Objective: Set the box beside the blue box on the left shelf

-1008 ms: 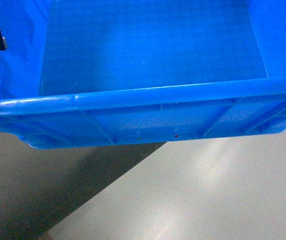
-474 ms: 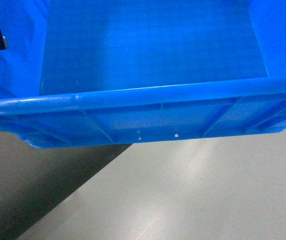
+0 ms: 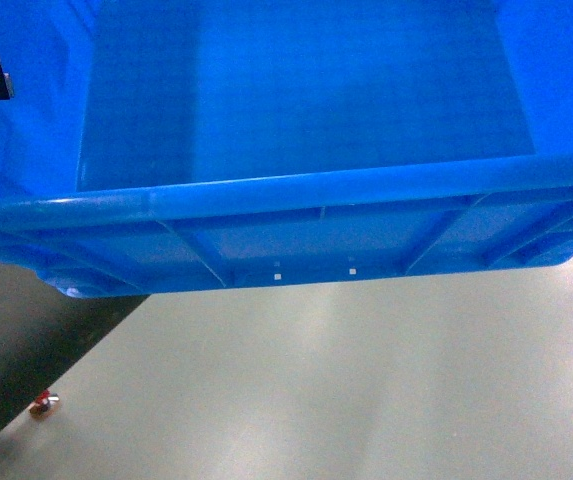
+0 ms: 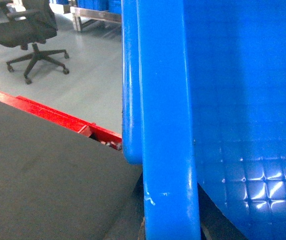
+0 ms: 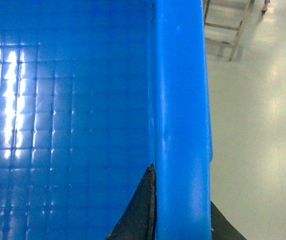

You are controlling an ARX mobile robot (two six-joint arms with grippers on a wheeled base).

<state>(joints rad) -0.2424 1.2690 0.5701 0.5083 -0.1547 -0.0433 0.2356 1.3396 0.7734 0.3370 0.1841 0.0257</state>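
A: Head view: where's the blue crate (image 3: 296,110)?

B: Raised above grey floor (image 3: 386,380), filling the upper frame.

A: And the claws?

B: Right gripper (image 5: 155,210) has dark fingers on both sides of the crate's right rim, gripping it. Left gripper (image 4: 170,227) sits at the left rim, mostly hidden; its grip can't be told.

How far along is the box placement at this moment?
Done: the box is lifted, carried above bare floor. In hand: both wrist views show dark fingers at its side rims. Left: the shelf and other blue boxes are still in the background, so approach and placement remain.
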